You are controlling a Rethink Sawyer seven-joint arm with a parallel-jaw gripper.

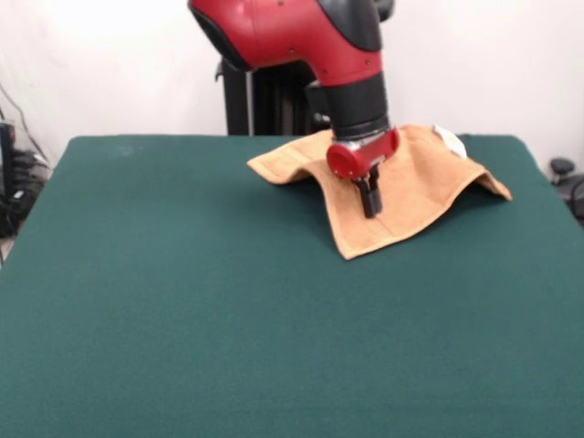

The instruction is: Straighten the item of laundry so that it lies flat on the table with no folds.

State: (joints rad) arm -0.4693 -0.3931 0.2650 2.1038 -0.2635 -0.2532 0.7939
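Observation:
The orange-tan towel (415, 187) lies at the far right part of the green table (182, 301). It is tented up in the middle, with its left corner (260, 166) and right corner (497, 190) drooping and its near corner (351, 248) touching the cloth. A small white tag (449, 139) shows at its far edge. My gripper (369, 203) comes down from the red arm onto the towel's middle. Its black fingers are close together and pinch a fold of the towel, holding it a little above the table.
The black pedestal (239, 100) stands behind the table's far edge. Cables and dark gear (18, 182) sit off the table's left side, and a dark object (564, 173) sits off its right side.

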